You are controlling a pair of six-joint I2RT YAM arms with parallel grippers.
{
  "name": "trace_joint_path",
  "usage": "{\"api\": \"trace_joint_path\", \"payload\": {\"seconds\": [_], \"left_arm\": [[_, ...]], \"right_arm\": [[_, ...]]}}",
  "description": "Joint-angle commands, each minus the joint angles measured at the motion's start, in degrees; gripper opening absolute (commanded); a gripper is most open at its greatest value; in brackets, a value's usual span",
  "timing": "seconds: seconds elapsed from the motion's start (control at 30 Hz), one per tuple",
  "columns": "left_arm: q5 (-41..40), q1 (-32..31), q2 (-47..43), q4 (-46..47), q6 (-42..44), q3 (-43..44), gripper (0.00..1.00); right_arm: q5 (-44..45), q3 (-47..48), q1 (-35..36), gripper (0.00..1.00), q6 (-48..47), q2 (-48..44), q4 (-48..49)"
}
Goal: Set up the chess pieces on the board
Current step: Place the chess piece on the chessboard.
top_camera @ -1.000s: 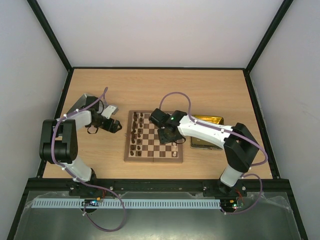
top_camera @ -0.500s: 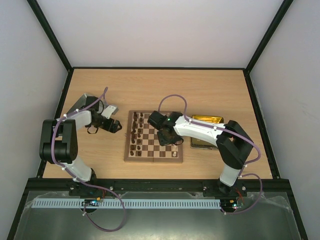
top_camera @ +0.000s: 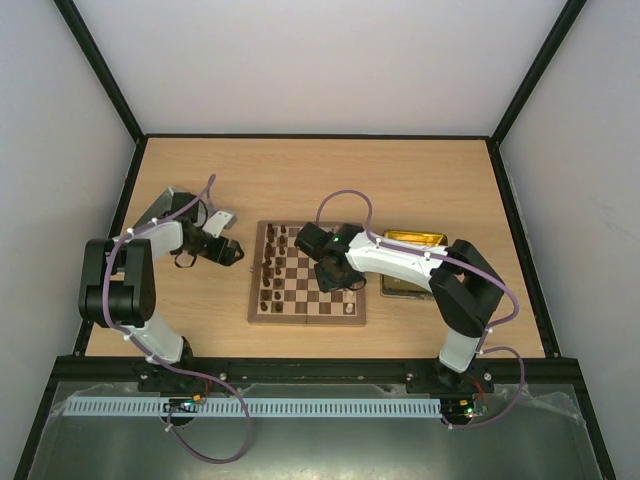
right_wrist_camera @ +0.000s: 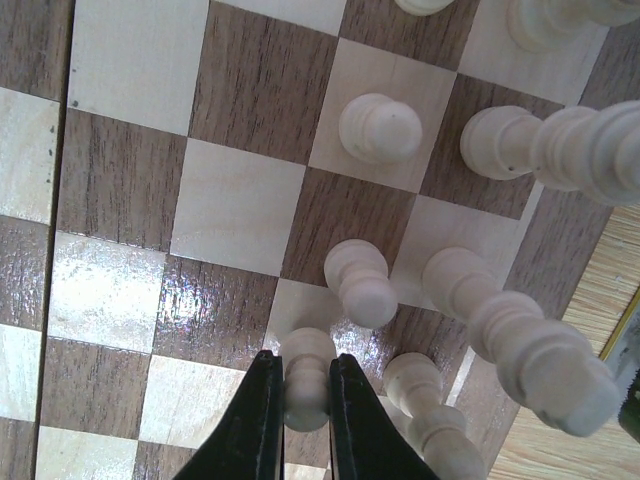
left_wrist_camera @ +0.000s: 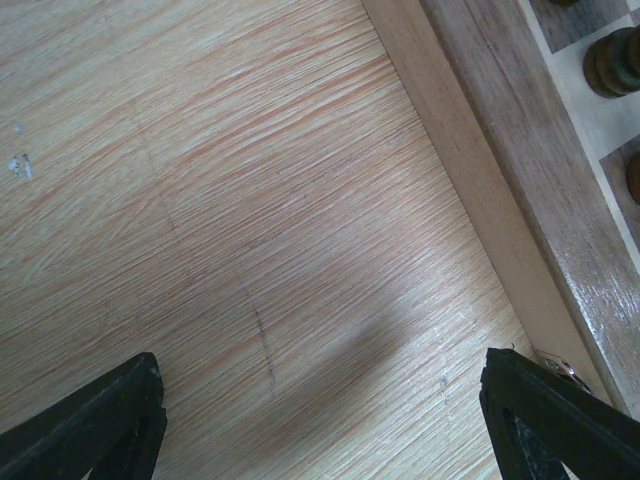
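Note:
The board [top_camera: 300,318] lies mid-table, with dark brown chess pieces [top_camera: 270,270] along its left columns. My right gripper [top_camera: 335,275] hovers over its right half. In the right wrist view it [right_wrist_camera: 305,390] is shut on a cream pawn [right_wrist_camera: 307,362], held upright over a light square; whether the pawn touches the board [right_wrist_camera: 120,60] I cannot tell. Several cream pieces [right_wrist_camera: 380,127] stand on the squares around it. My left gripper [top_camera: 232,250] rests left of the board, open over bare table [left_wrist_camera: 320,400], its fingers [left_wrist_camera: 100,425] wide apart. The board's border [left_wrist_camera: 520,170] and a dark piece [left_wrist_camera: 615,62] show at the right.
A gold tin tray [top_camera: 412,262] sits just right of the board, partly under my right arm. Black frame rails edge the wooden table [top_camera: 330,180]. A tall cream piece [right_wrist_camera: 540,360] leans large in the right wrist view, close to the right finger.
My right arm has lowered slightly over the board, its elbow drawing in, with the pawn still in its grip. The left arm has not moved.

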Motion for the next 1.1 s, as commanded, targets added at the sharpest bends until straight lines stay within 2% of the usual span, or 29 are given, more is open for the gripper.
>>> {"api": "trace_joint_path", "payload": {"seconds": [0.0,0.37,1.07], "left_arm": [[-0.34,0.02,0.99,-2.17,-0.03,-0.83,0.87],[-0.34,0.02,1.17,-2.18,-0.06,-0.78,0.87],[-0.18,0.02,1.17,-2.18,0.0,-0.77,0.87]], "right_arm": [[0.91,-0.01,0.32,0.06,-0.65,0.97,-0.23],[0.32,-0.06,0.26,0.15,-0.81,1.22,-0.01],[2.69,2.66,0.24,0.2,-0.79,-0.07,-3.75]]}}
